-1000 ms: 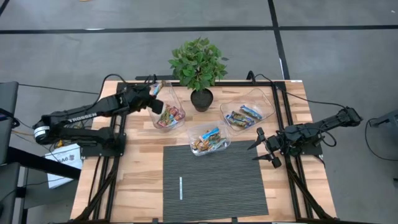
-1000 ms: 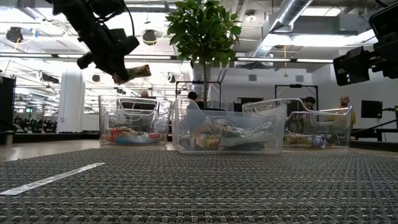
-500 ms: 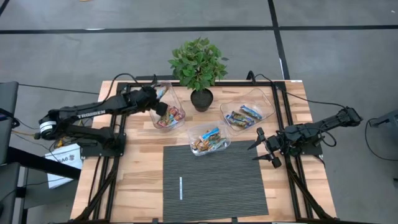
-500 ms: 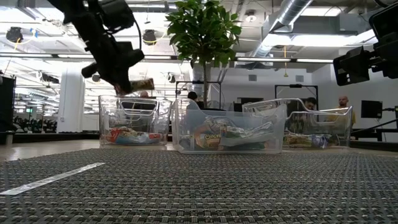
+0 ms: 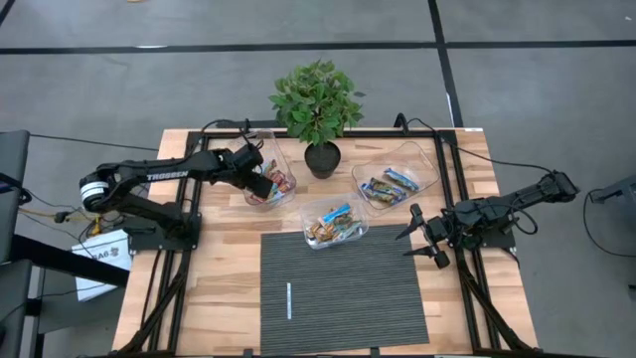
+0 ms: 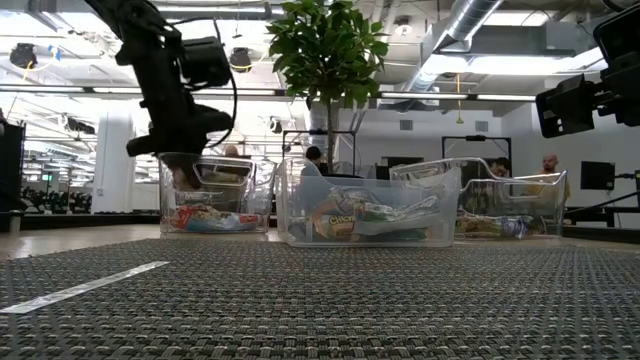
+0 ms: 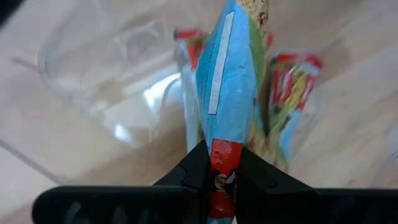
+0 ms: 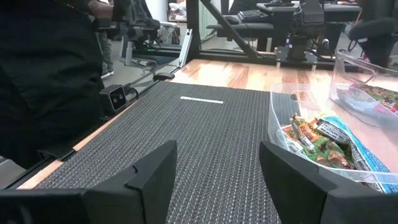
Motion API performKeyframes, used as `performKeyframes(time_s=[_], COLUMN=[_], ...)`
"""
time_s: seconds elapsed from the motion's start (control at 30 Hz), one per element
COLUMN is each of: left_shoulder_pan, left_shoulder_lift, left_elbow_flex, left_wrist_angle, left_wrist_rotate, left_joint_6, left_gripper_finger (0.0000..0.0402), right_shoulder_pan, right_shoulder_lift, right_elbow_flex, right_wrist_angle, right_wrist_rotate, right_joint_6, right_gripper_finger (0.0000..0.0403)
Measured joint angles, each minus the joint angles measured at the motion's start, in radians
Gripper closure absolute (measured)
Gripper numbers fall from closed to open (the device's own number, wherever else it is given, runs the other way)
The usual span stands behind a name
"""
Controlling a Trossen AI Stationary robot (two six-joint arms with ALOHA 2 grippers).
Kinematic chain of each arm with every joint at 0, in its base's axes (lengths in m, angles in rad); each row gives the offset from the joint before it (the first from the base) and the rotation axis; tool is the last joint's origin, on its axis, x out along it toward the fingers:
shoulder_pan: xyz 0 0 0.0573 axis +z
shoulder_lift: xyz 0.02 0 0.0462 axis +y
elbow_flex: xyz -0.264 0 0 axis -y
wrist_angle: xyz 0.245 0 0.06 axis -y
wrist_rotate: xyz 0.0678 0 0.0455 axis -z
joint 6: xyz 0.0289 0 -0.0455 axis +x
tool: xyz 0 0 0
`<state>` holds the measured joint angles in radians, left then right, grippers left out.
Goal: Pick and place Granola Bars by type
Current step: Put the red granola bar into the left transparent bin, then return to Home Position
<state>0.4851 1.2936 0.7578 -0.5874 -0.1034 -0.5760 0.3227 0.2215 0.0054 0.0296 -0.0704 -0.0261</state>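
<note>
My left gripper (image 7: 222,169) was down inside the left bin (image 5: 260,149), clamped on a bar (image 7: 228,81); my right gripper (image 5: 421,237) waited, fingers spread, empty.

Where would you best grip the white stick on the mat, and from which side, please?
Take the white stick at its middle, coming straight down from above. It lies flat and alone on the mat, so the fingers should probably straddle its thin width, closing across it, not along its length.
</note>
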Motion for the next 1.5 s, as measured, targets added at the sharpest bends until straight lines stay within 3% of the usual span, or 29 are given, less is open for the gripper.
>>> performKeyframes(time_s=[0.53,0.97,1.23,1.5], left_shoulder_pan=[0.006,0.006,-0.001,-0.03], left_shoulder_lift=[0.015,0.014,0.006,-0.161], left_elbow_flex=[0.0,0.0,-0.001,-0.025], left_wrist_angle=[-0.035,-0.035,-0.027,-0.023], left_wrist_rotate=[0.002,-0.013,-0.013,-0.009], left_joint_6=[-0.008,-0.012,0.022,0.172], left_gripper_finger=[0.0356,0.0262,0.0228,0.0206], right_shoulder_pan=[0.0,0.0,0.0,0.0], right_shoulder_lift=[0.0,0.0,0.0,0.0], right_elbow_flex=[0.0,0.0,0.0,0.0], right_wrist_angle=[0.0,0.0,0.0,0.0], right_wrist_rotate=[0.0,0.0,0.0,0.0], right_joint_6=[0.0,0.0,0.0,0.0], right_gripper_finger=[0.0182,0.0182,0.0182,0.0182])
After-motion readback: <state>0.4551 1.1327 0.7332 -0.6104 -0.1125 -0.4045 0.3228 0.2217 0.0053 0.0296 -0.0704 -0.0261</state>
